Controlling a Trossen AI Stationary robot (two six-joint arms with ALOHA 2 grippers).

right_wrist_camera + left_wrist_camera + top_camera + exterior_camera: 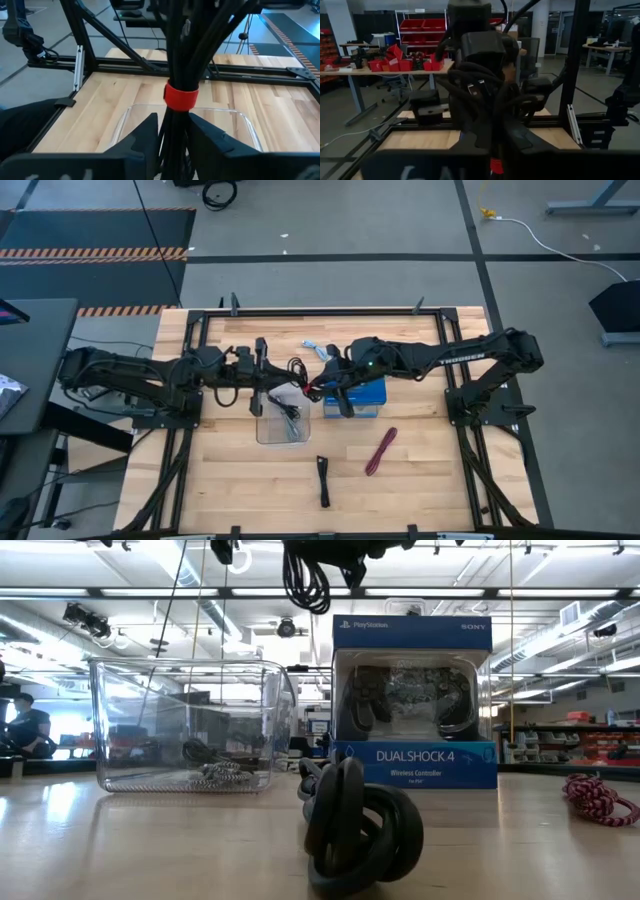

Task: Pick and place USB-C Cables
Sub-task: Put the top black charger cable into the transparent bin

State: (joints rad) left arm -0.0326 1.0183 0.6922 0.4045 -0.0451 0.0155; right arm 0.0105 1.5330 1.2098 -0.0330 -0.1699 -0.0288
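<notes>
My right gripper point(318, 383) reaches in from the table's right and is letting go of the black-and-red cable bundle point(299, 373), above the clear tray point(262, 435). In the low view the bundle point(306, 580) hangs in loops over the tray point(190, 720). One black cable point(289, 413) lies inside the tray. A light blue cable point(318, 350) lies on the table toward the far edge. A maroon-pink cable point(381, 450) and a second black one point(323, 480) lie near the front. My left gripper point(262, 372) is shut on the bundle's left side. My right gripper point(175, 120) is opening around the black strands between its two fingers point(145, 137), right beside the bundle's red band point(181, 96). It comes slanting from the table's right. The bundle is lifted clear, and its loops hang above the tray.
The blue DualShock box point(368, 395) stands just right of the tray, under my right arm. The black frame rails point(320, 311) run around the table. Bare wood lies along the near edge beside the loose cables.
</notes>
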